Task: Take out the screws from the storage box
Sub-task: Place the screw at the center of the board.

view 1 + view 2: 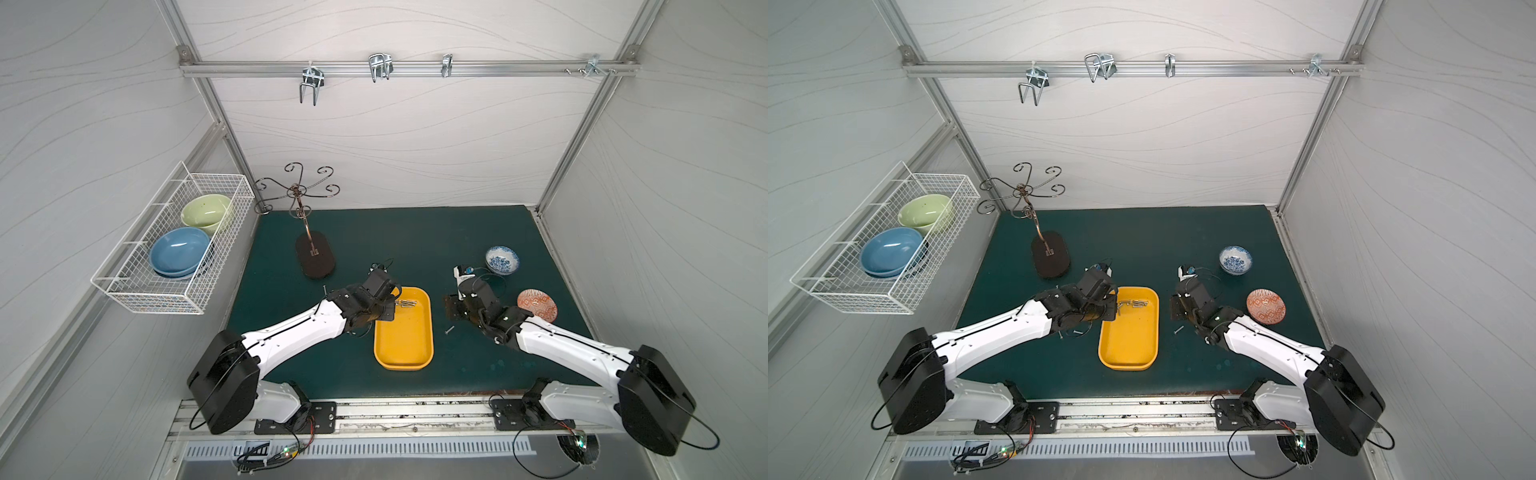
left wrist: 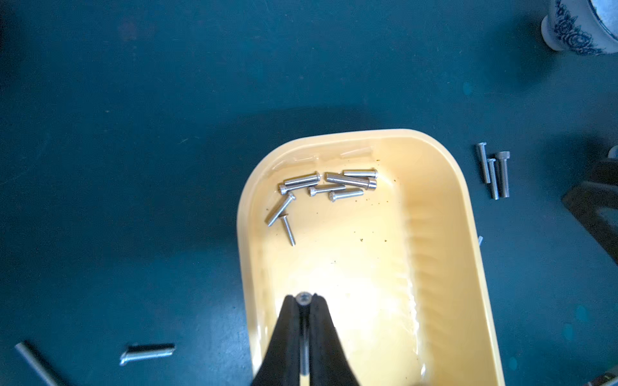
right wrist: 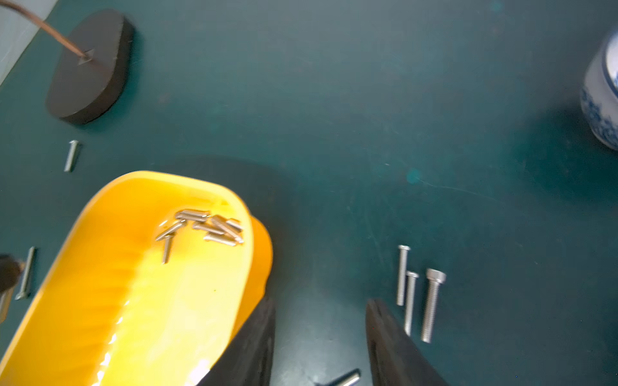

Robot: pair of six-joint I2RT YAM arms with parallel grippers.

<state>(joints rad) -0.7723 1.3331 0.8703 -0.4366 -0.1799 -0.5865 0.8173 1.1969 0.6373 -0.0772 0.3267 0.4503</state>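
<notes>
The storage box [image 1: 403,345] [image 1: 1129,345] is a yellow tray at the middle of the green mat. Several screws [image 2: 327,187] [image 3: 204,227] lie clustered at its far end. My left gripper [image 2: 303,297] hovers over the tray's left far part, shut on one screw [image 2: 303,298] that stands upright between its fingertips. My right gripper [image 3: 321,302] is open just right of the tray, low over the mat. One screw [image 3: 347,379] lies on the mat below its jaws, and three more screws [image 3: 411,290] [image 2: 493,173] lie side by side next to it.
Loose screws [image 2: 147,354] [image 3: 71,155] lie on the mat left of the tray. A blue-and-white bowl [image 1: 502,259] and a red patterned dish [image 1: 537,305] sit at the right. A hook stand [image 1: 315,259] stands at the back left, a wire basket [image 1: 166,249] on the left wall.
</notes>
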